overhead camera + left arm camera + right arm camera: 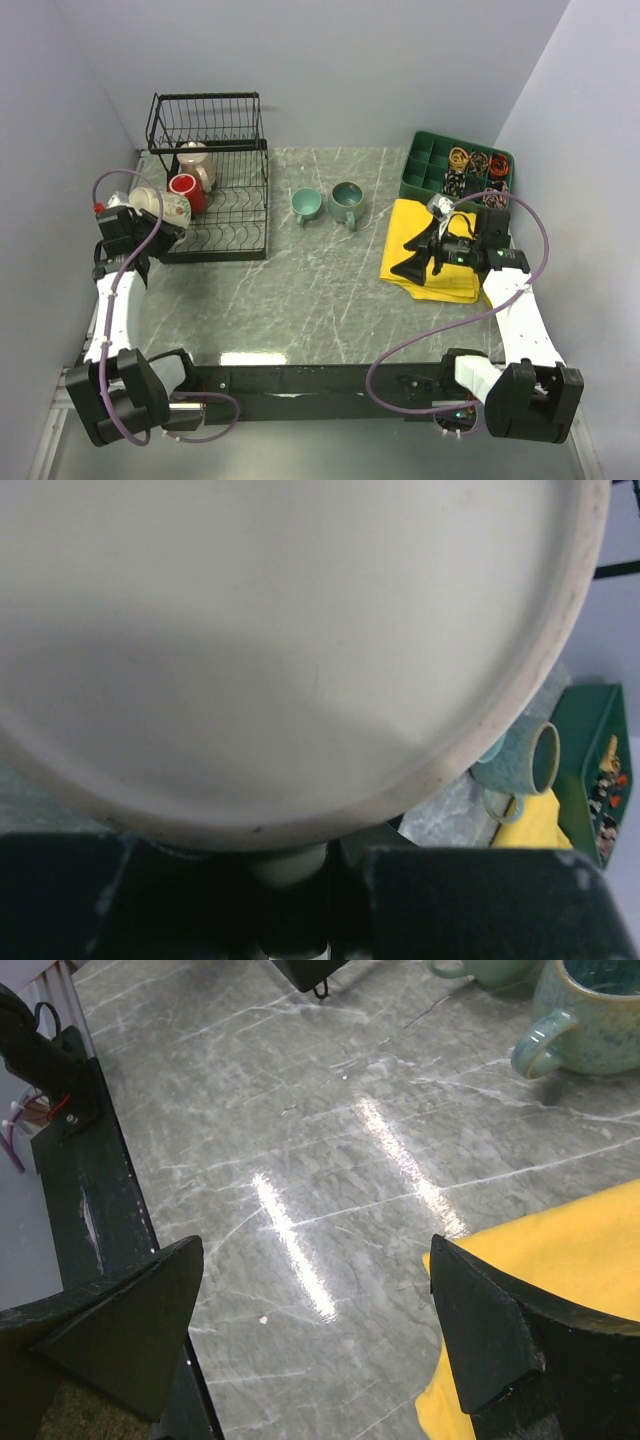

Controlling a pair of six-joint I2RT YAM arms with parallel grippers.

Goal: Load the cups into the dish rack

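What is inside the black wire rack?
A red mug and a pale beige mug sit on the lower base of the rack. The cream mug in the left gripper covers its left edge, hiding anything beneath.

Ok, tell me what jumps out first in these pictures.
The left gripper holds a cream mug at the dish rack's left edge, a red mug already inside. Two teal mugs stand mid-table, and the open right gripper hovers over a yellow cloth on the right.

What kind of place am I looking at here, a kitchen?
Likely a robot test bench dressed as a kitchen counter: plain walls box in a marble-look table, two robot arms are bolted to its near edge, and mugs sit in a dish rack.
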